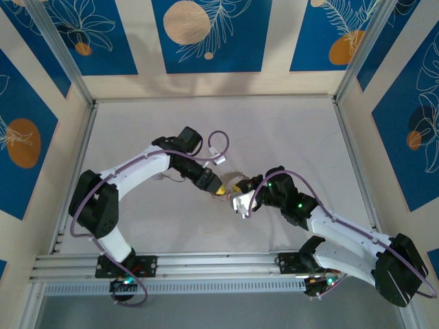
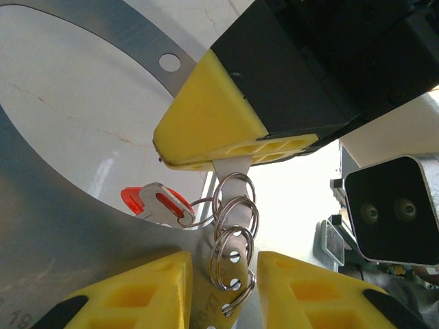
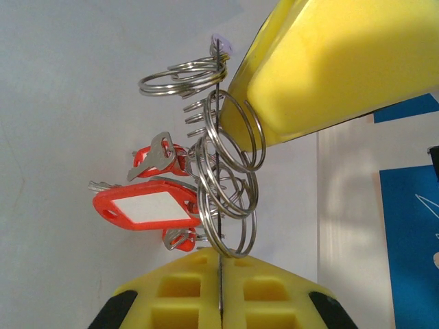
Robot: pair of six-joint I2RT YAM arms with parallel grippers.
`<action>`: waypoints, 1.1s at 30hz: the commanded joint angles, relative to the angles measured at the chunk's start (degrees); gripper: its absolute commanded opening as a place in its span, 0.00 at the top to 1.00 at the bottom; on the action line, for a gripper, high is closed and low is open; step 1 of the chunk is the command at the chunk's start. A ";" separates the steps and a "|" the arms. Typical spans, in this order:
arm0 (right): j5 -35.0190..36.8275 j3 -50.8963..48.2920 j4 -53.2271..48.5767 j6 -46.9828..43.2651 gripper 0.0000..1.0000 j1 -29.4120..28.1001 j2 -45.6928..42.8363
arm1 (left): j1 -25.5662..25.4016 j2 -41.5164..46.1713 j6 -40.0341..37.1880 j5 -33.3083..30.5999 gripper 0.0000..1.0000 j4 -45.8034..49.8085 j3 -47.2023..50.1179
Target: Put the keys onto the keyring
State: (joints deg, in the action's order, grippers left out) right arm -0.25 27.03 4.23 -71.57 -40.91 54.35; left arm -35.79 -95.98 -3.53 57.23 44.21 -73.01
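Overhead, white table (image 1: 288,130), blue-panelled walls (image 1: 206,34), right claw (image 3: 219,257) clamped on keyring (image 2: 130,27), left claw (image 2: 225,259) unclear.

- Top external view, centre: whatever hangs between the left gripper (image 1: 218,189) and the right gripper (image 1: 240,203) is too small to tell.
- keyring (image 2: 41,253), left wrist view: grey band cut off by the left and lower edges. One stretch is hidden behind the right gripper's finger (image 2: 212,116).
- Left gripper's fingers (image 2: 137,295), bottom: cut off by the lower edge.
- red key (image 2: 156,201), left of centre: lower edge hidden behind the grey band.
- pale purple key head (image 3: 221,45), top centre of the right wrist view: a sliver, the rest hidden behind a ring.
- red keys (image 3: 161,161), left of centre: partly covered by the red tag (image 3: 147,209).
- Left gripper's finger (image 3: 343,62), upper right: cut off by the top and right edges.
- Right gripper's fingers (image 3: 171,295): cut off by the lower edge.
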 commanded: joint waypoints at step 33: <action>-5.53 3.38 3.87 6.53 1.00 1.01 0.04 | -0.76 8.06 -14.74 0.85 0.57 -2.57 1.18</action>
State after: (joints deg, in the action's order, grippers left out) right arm -1.52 27.38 3.88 -68.58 -40.53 54.74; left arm -36.14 -93.38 -11.57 59.70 44.12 -73.06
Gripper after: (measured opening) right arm 0.065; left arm 0.423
